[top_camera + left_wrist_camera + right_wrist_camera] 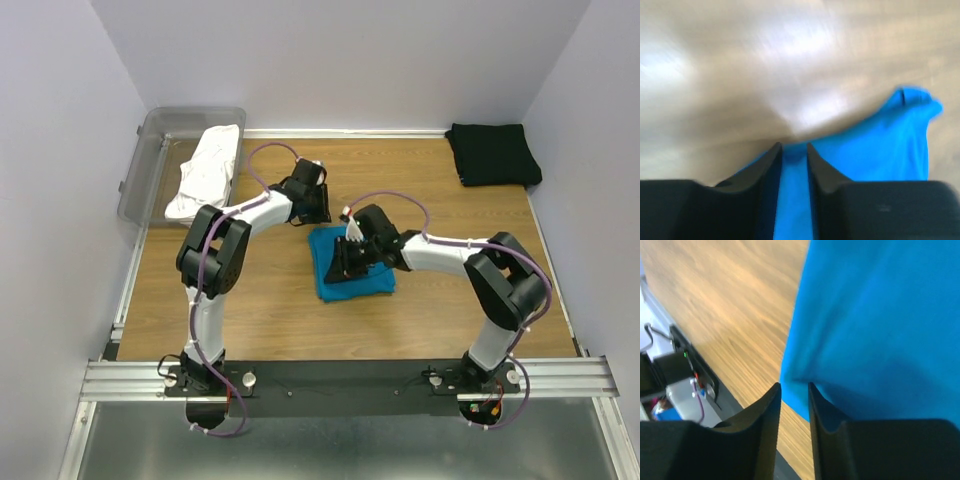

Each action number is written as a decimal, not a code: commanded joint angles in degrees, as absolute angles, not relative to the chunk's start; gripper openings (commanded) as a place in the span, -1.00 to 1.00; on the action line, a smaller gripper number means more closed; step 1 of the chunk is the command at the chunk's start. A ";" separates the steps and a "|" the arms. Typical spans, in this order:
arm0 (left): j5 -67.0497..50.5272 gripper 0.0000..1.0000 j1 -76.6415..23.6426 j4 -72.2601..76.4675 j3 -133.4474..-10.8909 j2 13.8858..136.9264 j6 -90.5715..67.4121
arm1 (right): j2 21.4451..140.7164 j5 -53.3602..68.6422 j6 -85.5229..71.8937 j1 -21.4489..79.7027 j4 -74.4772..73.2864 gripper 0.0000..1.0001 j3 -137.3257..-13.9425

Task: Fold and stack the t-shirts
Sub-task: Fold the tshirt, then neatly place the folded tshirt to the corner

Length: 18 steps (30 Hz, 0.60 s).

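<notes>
The bright teal-blue t-shirt [365,280] lies folded small in the middle of the wooden table. My left gripper [317,213] is at its far left corner. In the left wrist view the left gripper [794,147] is part open at a fold of the teal cloth [880,150]. My right gripper [346,266] is over the shirt's left part. In the right wrist view the right gripper [794,386] is part open above the teal shirt's edge [880,315]. The black t-shirt [492,154] lies folded at the back right. The white t-shirt [207,171] lies crumpled over the tub's edge.
A clear grey plastic tub [160,150] stands at the back left corner. White walls close in the table on three sides. The arms' mounting rail [340,378] runs along the near edge and also shows in the right wrist view [680,375].
</notes>
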<state>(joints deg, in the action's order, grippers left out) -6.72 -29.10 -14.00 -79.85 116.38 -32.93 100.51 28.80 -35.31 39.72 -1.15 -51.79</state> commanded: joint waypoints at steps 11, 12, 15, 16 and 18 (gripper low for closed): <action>-1.82 0.29 -28.30 -18.11 -64.88 95.02 -38.31 | 85.61 20.56 -31.55 24.89 -12.48 -0.09 -49.40; -3.67 0.29 -28.74 -17.58 -61.56 93.88 -38.93 | 85.43 21.35 -31.38 23.74 -12.48 -0.09 -48.61; -5.71 0.15 -31.46 -15.04 -56.62 93.08 -40.51 | 85.34 22.41 -30.68 20.92 -12.31 -0.10 -46.32; -5.54 0.12 -32.07 -14.07 -55.64 93.25 -40.95 | 85.69 22.41 -30.50 20.74 -12.39 -0.10 -46.06; -5.97 0.11 -33.48 -13.28 -53.63 94.21 -42.10 | 86.39 21.80 -29.80 20.48 -12.39 -0.10 -45.53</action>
<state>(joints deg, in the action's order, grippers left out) -3.64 -31.03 -15.51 -57.54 92.62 -38.70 85.60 21.45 -31.97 20.73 -10.52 -46.98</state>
